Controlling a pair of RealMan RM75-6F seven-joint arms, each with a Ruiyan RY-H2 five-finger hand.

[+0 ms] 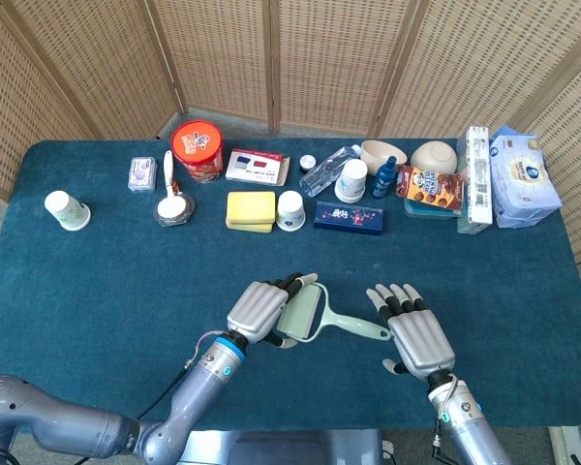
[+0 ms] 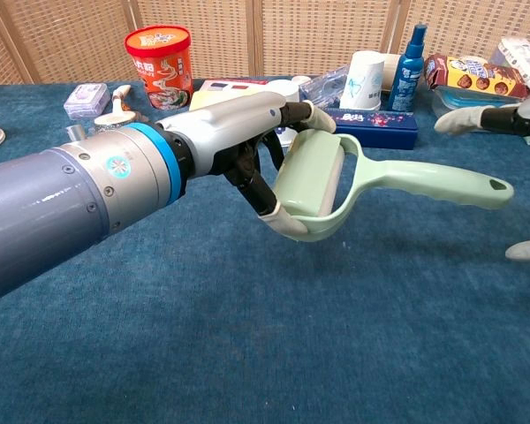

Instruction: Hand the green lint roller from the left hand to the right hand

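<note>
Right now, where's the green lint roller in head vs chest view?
Head view: green lint roller low centre, head in the left hand, handle pointing toward the open right hand.
Chest view: green lint roller centre right, roller end in the left hand, handle tip far right.
Shared landmark: red instant noodle cup, back left.
</note>
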